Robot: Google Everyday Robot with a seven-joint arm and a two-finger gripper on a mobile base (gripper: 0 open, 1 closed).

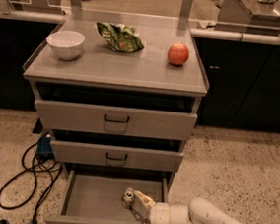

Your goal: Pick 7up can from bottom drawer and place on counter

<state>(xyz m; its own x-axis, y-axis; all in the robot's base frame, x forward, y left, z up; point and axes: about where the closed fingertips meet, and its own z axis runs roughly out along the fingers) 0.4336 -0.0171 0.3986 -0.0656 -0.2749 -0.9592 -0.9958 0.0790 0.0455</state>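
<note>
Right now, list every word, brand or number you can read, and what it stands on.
No text can be read.
7up can, in the bottom drawer beside the gripper: print too small to read.
Green snack bag on the counter: markings cannot be made out.

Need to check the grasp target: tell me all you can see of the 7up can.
The 7up can is a small cylinder, shiny metal top, dull silvery-green body. It stands upright on the grey floor of the open bottom drawer, right of centre. The gripper, open, is right beside it in the drawer; its upper finger reaches the can's side, but contact cannot be confirmed.
</note>
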